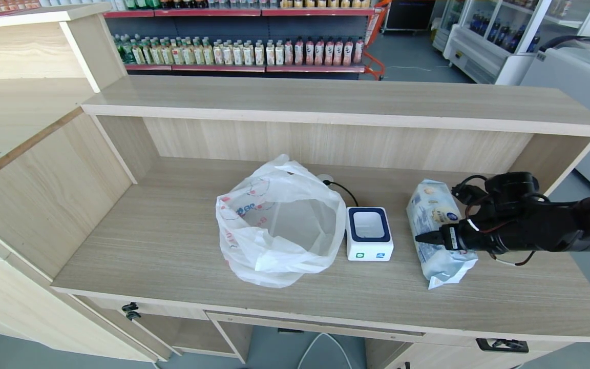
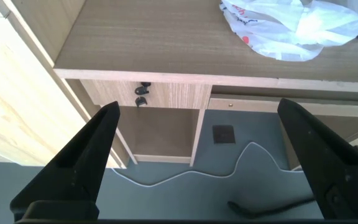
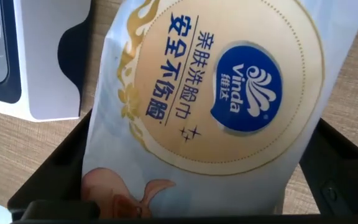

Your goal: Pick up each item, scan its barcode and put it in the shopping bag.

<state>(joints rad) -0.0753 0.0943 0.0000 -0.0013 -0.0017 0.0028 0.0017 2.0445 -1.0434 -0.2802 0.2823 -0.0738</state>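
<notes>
**Right gripper astride tissue pack, grasp unconfirmed**

The soft white-and-blue plastic pack of tissues (image 1: 436,225) lies on the pale wooden counter (image 1: 172,256), right of the white box scanner (image 1: 369,233) and the translucent white shopping bag (image 1: 279,225). The black right gripper (image 1: 425,238) is spread wide, one finger on each side of the pack's middle. Assessment: light, squashy, slick film, so grip across the padded middle, not the crimped ends. The left gripper (image 2: 197,162) is spread and empty
</notes>
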